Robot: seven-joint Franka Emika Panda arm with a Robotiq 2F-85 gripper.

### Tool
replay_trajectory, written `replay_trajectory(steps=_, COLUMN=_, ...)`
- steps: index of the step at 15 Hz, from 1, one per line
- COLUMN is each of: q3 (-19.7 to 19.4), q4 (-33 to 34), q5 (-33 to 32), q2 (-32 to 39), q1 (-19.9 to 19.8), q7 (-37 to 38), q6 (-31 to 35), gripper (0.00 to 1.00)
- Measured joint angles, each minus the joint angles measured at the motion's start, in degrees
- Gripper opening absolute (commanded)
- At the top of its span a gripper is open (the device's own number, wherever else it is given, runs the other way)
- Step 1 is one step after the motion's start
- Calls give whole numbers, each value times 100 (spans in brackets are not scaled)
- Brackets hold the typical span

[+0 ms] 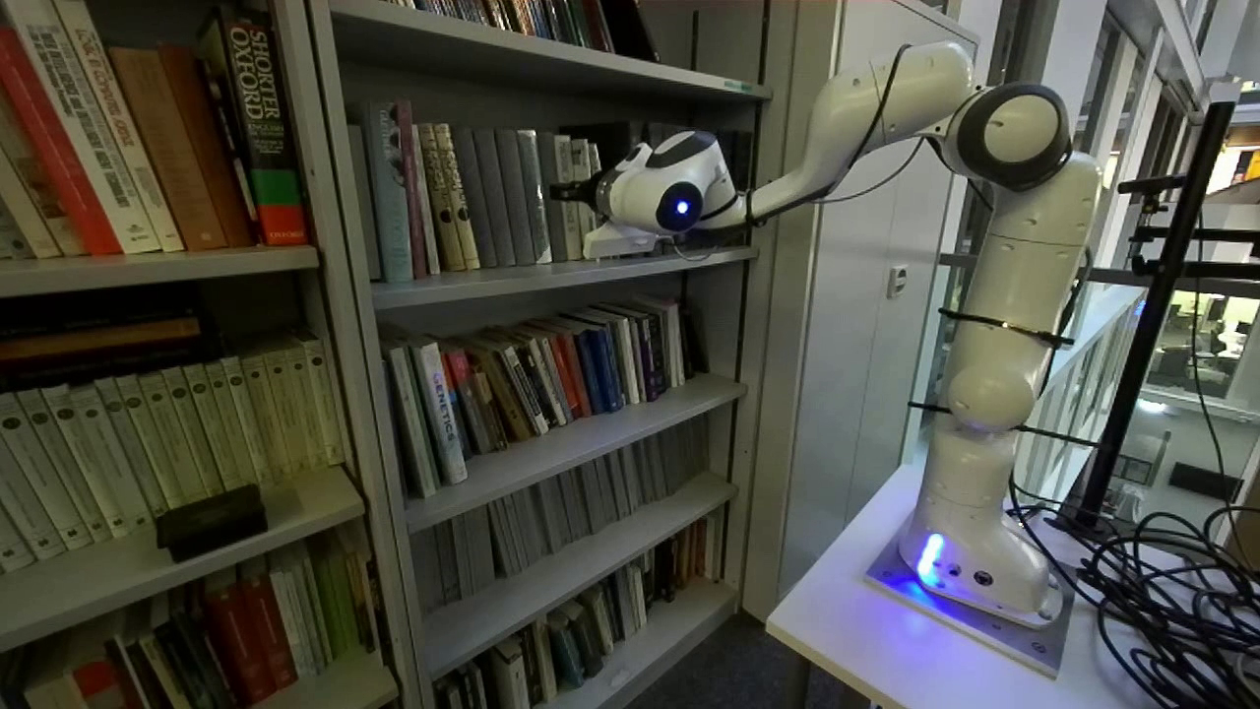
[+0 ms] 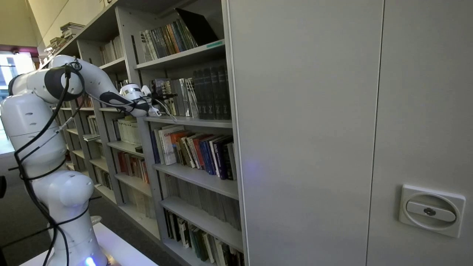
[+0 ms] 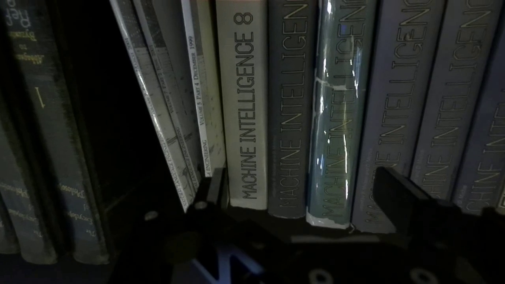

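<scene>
My gripper [image 3: 300, 175] is open, its two black fingers spread wide before a row of upright books; nothing is held. Between the fingers stand a pale MACHINE INTELLIGENCE book [image 3: 245, 102], a dark grey one [image 3: 290, 110] and a glossy green one [image 3: 335, 126] with a torn white foot. The right finger partly covers a purple-grey volume [image 3: 388, 106]. Thin journals [image 3: 152, 102] lean behind the left finger, a dark gap beside them. Whether either finger touches a book I cannot tell. In both exterior views the gripper [image 1: 573, 192] [image 2: 169, 96] points into this shelf.
Dark encyclopedia volumes [image 3: 35, 138] stand at the wrist view's left. The shelf board [image 1: 561, 281] runs just below the hand, another board [image 1: 551, 49] above. A grey cabinet [image 2: 306, 129] adjoins the bookcase. Cables [image 1: 1162, 611] lie heaped on the white table [image 1: 837, 591] by the arm's base.
</scene>
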Motion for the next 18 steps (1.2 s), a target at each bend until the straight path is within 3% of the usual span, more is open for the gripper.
replay_trajectory(steps=18, q3=-304, q4=573, q5=0, q2=309, q1=-34, q7=1, q6=-4, gripper=100)
